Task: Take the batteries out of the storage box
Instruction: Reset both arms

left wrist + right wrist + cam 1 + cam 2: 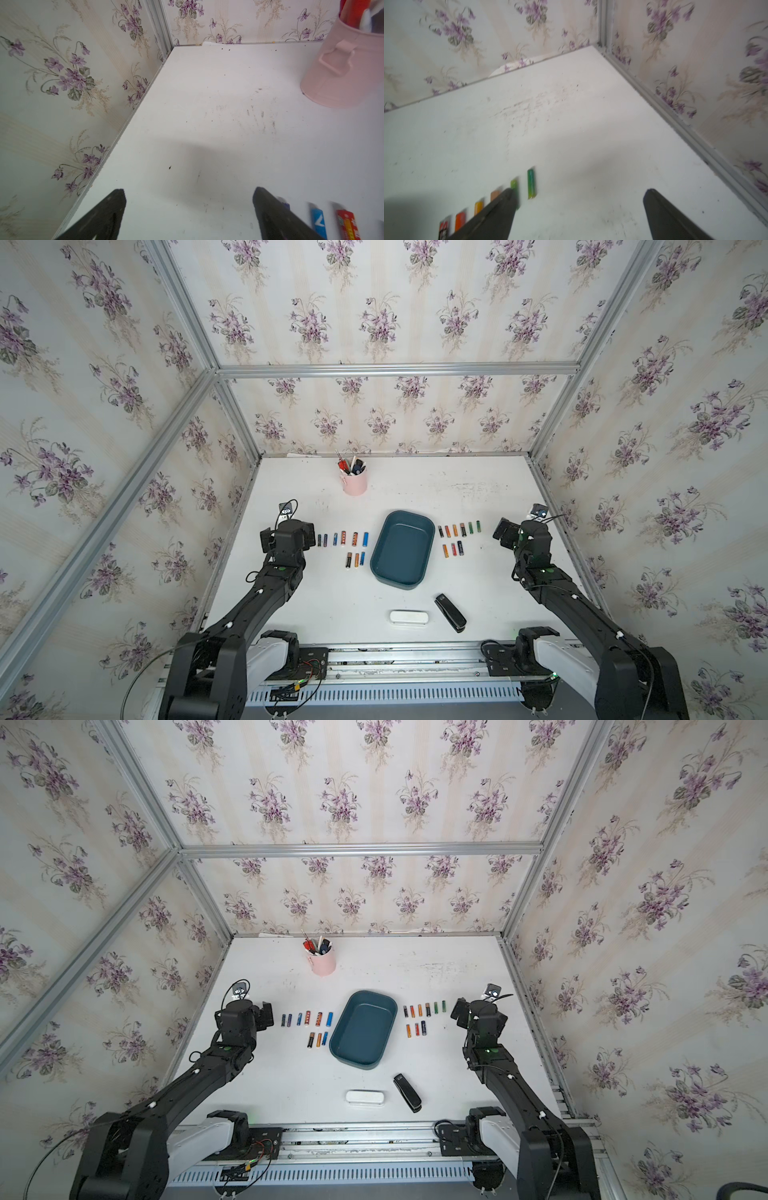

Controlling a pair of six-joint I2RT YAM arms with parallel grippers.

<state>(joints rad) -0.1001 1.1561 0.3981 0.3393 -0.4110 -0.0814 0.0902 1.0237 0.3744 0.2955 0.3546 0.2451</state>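
1. Although a white case (408, 617) and a black stapler (450, 612) lie nearest the robot, neither matters here.
2. Mid-table, the storage box (402, 549) is bare inside. The batteries (355, 538) lie in rows on either side of it, long axes pointing away from the robot.
3. The left gripper (189, 194) and right gripper (580, 194) flank those rows, each just outboard, jaws spread and empty.
4. The white table (316, 614) is scuffed, with a pink cup (355, 484) behind and floral walls (374, 323) beyond.

Seen twice from high over the near edge of the bench (415, 497), all shared; seen close, low, toward each far corner.
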